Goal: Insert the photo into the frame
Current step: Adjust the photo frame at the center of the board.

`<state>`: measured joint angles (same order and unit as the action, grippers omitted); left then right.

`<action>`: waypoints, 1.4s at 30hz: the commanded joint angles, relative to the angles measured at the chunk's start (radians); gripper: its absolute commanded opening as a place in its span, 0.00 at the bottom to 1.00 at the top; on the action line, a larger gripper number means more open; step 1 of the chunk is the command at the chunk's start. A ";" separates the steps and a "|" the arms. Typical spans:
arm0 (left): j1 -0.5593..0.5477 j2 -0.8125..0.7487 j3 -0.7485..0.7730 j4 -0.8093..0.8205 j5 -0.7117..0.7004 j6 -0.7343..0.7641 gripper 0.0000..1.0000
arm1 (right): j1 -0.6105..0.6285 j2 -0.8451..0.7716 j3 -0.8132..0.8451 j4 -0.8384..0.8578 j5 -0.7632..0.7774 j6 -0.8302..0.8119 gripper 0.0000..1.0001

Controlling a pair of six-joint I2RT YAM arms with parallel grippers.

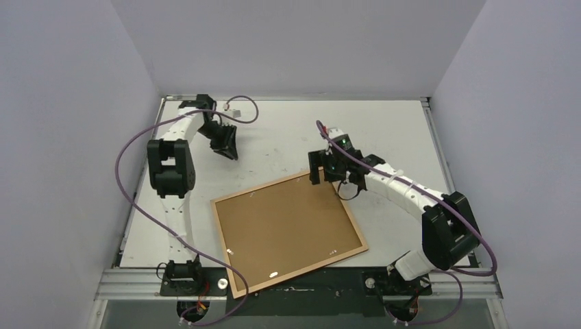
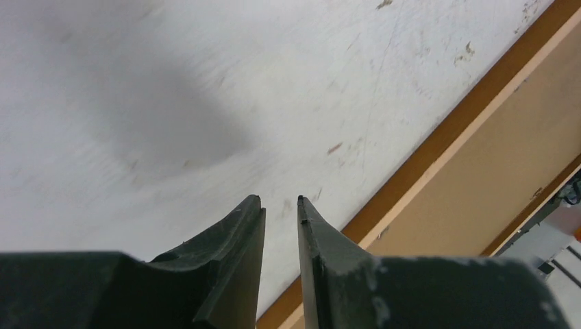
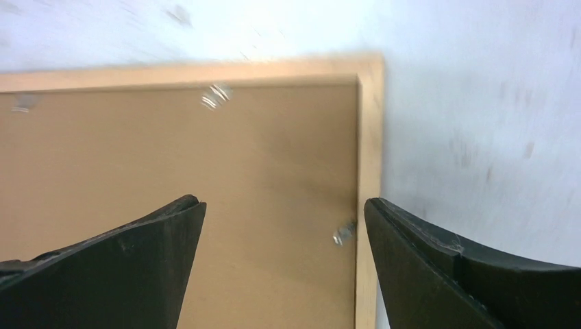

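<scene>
The frame (image 1: 264,186) lies face down and askew in the middle of the table, with the brown fibreboard backing sheet (image 1: 288,229) filling it. The photo is hidden or out of view. My right gripper (image 1: 329,179) hovers open over the frame's far right corner. In the right wrist view its fingers (image 3: 284,202) straddle the pale wooden rim (image 3: 370,137) and the backing (image 3: 205,157), with nothing between them. My left gripper (image 1: 226,149) hangs over bare table at the far left, apart from the frame. It is shut but for a narrow slit (image 2: 279,200), with the frame's edge (image 2: 438,140) to its right.
Small metal tabs (image 3: 344,233) sit along the inside of the rim over the backing. The frame's near corner overhangs the table's front rail (image 1: 301,284) between the two arm bases. Grey walls enclose the white table (image 1: 288,130) on three sides.
</scene>
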<state>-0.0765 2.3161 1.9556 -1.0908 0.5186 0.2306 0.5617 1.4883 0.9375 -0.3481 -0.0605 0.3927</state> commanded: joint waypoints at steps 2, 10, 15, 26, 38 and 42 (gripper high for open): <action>0.169 -0.206 -0.050 -0.079 0.100 0.053 0.24 | 0.036 0.077 0.269 -0.029 -0.166 -0.363 0.90; 0.270 -0.300 -0.075 -0.132 0.147 0.077 0.27 | 0.148 0.357 0.587 -0.171 -0.397 -0.720 0.91; 0.338 -0.351 -0.096 -0.143 0.165 0.089 0.27 | 0.223 0.544 0.754 -0.276 -0.376 -0.820 0.96; 0.401 -0.399 -0.168 -0.180 0.161 0.145 0.27 | 0.271 0.668 0.808 -0.217 -0.337 -0.850 0.96; 0.431 -0.437 -0.201 -0.216 0.170 0.179 0.27 | 0.251 0.761 0.895 -0.243 -0.314 -0.897 0.86; 0.444 -0.437 -0.199 -0.223 0.171 0.183 0.27 | 0.252 0.779 0.912 -0.249 -0.284 -0.904 0.84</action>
<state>0.3481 1.9320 1.7561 -1.2915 0.6590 0.3832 0.8185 2.2417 1.8042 -0.5911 -0.3847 -0.4789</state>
